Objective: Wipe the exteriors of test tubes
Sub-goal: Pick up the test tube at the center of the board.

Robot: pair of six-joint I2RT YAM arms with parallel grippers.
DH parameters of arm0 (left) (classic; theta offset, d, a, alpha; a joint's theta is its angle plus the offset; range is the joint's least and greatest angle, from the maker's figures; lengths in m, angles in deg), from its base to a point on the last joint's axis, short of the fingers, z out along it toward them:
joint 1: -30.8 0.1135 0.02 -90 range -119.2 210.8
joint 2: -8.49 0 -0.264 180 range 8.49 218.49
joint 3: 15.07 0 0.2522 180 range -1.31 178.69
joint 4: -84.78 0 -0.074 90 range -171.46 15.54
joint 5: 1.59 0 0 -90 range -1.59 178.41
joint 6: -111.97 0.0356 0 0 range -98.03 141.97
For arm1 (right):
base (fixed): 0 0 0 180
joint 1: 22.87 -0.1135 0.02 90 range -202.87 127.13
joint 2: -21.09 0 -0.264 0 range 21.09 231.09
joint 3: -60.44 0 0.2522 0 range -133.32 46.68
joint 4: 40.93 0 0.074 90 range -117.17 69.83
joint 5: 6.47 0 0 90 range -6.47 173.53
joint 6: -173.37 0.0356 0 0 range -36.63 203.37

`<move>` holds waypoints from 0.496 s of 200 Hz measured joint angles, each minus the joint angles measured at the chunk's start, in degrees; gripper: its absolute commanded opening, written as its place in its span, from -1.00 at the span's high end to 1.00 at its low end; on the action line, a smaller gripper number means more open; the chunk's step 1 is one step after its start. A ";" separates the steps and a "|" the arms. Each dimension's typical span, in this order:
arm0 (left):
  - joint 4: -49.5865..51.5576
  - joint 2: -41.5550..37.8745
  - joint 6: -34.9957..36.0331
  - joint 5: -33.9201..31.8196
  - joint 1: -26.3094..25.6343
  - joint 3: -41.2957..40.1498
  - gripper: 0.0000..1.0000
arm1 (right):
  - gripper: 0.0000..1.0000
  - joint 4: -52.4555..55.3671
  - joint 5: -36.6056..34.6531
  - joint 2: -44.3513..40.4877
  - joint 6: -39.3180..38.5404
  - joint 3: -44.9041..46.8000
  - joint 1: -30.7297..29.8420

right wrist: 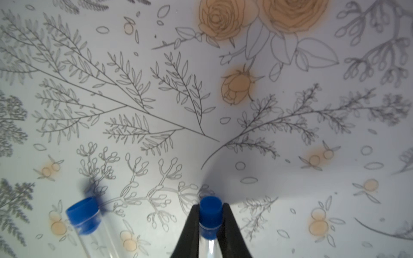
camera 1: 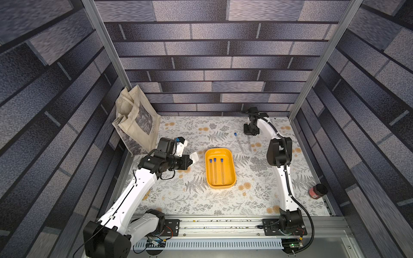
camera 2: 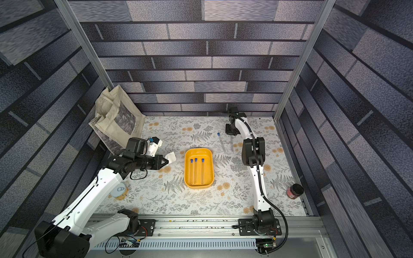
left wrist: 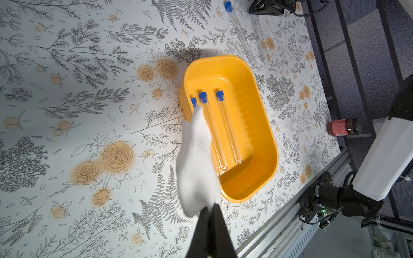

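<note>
yellow tray; clear test tubes with blue caps; white cloth; surface printed with grey ferns and orange roses.

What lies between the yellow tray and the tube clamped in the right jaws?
One loose blue-capped test tube, lying flat on the floral table beside the clamped tube; otherwise bare. Both top views show it.

Left arm, right arm: white curved shells, black joint housings. Black cable clipped along right arm. Black base plates. Left gripper: black tapered fingers.
</note>
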 measured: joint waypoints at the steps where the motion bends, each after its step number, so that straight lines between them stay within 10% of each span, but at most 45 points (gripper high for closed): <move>1: -0.02 0.00 0.00 0.00 -0.07 0.00 0.94 | 0.84 -0.04 0.11 -0.33 0.07 0.31 0.00; 99: -6.67 8.96 -3.85 -4.52 -17.07 2.10 0.94 | 0.80 -10.62 8.57 -30.84 4.90 28.28 -1.88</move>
